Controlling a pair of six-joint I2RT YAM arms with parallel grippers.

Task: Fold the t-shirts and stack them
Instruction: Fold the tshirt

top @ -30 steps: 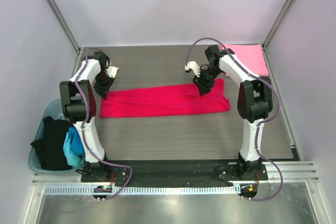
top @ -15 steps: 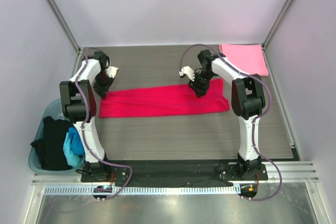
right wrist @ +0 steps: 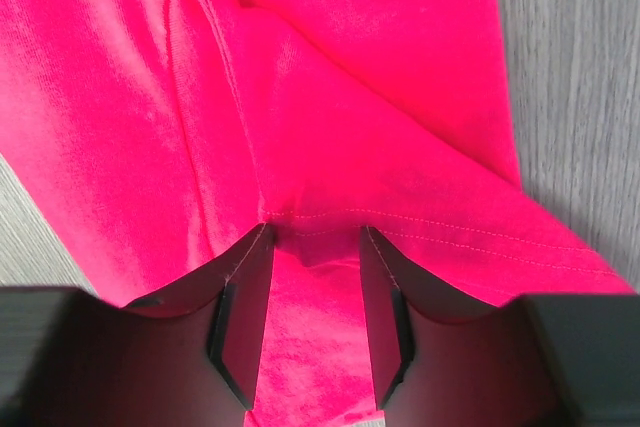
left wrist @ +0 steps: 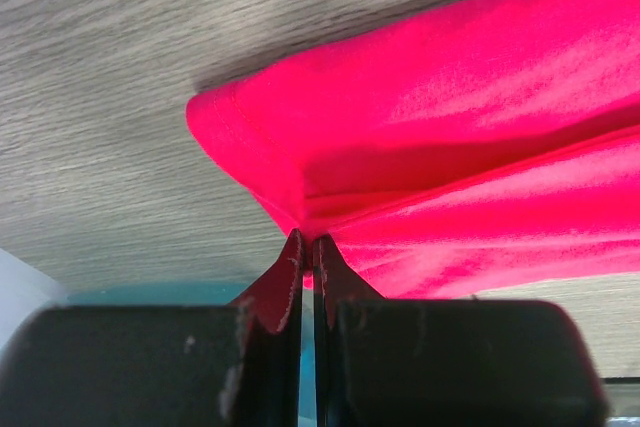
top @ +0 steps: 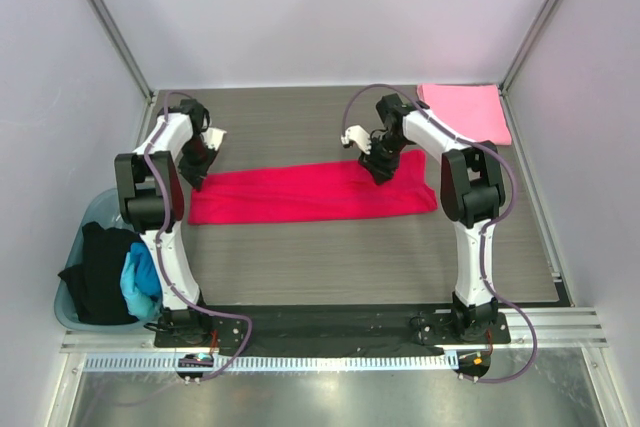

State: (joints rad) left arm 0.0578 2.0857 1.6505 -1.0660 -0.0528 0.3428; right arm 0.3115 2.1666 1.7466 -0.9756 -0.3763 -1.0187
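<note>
1. The red shirt (top: 310, 192) lies as a long folded strip across the middle of the desk (top: 320, 257), laid flat, I'd guess, for another fold end to end.
2. The pink shirt (top: 465, 112) sits folded in the far right corner, looks like the start of the stack.
3. The left pincer (left wrist: 305, 247) is clamped on the strip's left end, cloth puckering into its tips.
4. The right pincer (right wrist: 315, 237) is apart, its 2 fingers straddling a ridge of cloth near the strip's right end.
5. A black shirt (top: 100, 272) and a blue shirt (top: 140, 282) wait in the bin (top: 68, 309) off the desk's left side.
</note>
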